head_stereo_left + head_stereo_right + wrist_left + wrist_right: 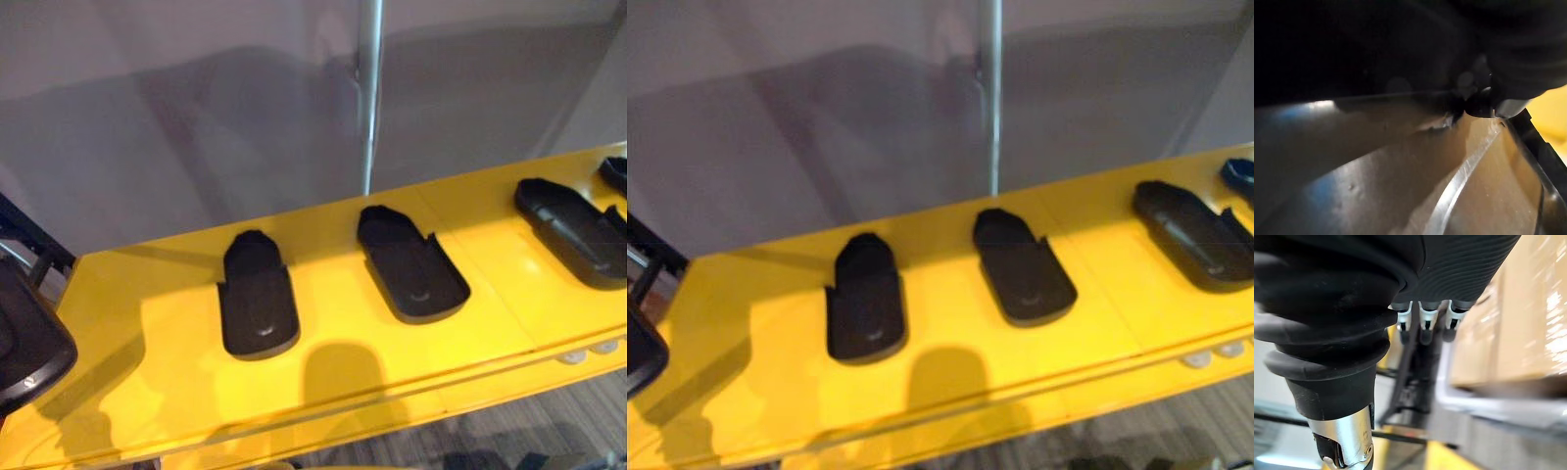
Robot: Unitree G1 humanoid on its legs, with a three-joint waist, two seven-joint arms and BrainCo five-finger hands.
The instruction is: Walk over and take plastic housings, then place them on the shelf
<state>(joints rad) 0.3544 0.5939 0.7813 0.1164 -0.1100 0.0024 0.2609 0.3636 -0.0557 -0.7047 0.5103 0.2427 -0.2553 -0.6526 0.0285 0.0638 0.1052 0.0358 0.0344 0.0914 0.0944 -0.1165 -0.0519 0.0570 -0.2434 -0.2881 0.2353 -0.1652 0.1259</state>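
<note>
Landmark: the silver upright post (369, 98), standing behind the glossy yellow shelf (470, 323).
Housings: three black open-topped plastic housings lie on the shelf. The middle housing (411, 266) is just in front of the post, the left housing (257, 299) to the post's left, the right housing (573, 230) well to its right (a fourth dark piece (615, 171) barely shows beyond).
Left hand (1513, 54): closed on a black housing. The black rounded piece (29, 338) far left of the post is the housing it carries.
Right hand (1425, 320): fingers slack, holding nothing.
Risk: setting down half-blind, you could knock the left housing. You could also land on the front lip, where the slick surface may let the piece slide off.
</note>
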